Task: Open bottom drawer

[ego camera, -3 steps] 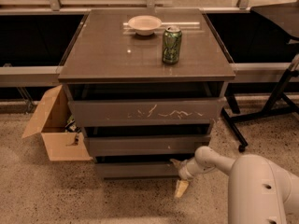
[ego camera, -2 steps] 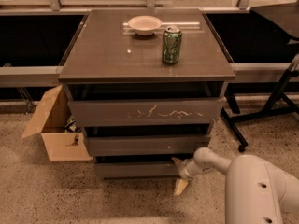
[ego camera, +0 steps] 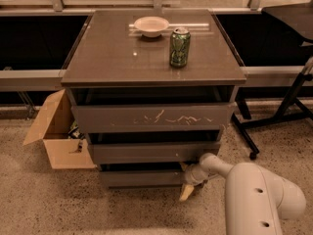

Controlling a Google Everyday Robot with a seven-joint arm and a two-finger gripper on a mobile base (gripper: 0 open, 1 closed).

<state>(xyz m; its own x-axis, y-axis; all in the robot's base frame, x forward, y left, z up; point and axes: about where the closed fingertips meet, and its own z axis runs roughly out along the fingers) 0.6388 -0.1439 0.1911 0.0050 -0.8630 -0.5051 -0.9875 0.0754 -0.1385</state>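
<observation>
The bottom drawer (ego camera: 139,177) is the narrowest, lowest dark grey-brown front of the cabinet, with a dark gap above it. My gripper (ego camera: 186,179) is at the drawer's right end, against its front, low near the floor. The white arm (ego camera: 254,192) reaches in from the lower right. The drawer's inside is hidden.
Above are the middle front (ego camera: 151,152) and the big top front with white scratches (ego camera: 151,117). The cabinet top (ego camera: 112,58) holds a green can (ego camera: 179,47) and a white bowl (ego camera: 151,26). An open cardboard box (ego camera: 56,138) stands left. A black stand leg (ego camera: 247,136) is right.
My gripper has shifted slightly left, closer against the right end of the bottom drawer. The drawer fronts look about the same.
</observation>
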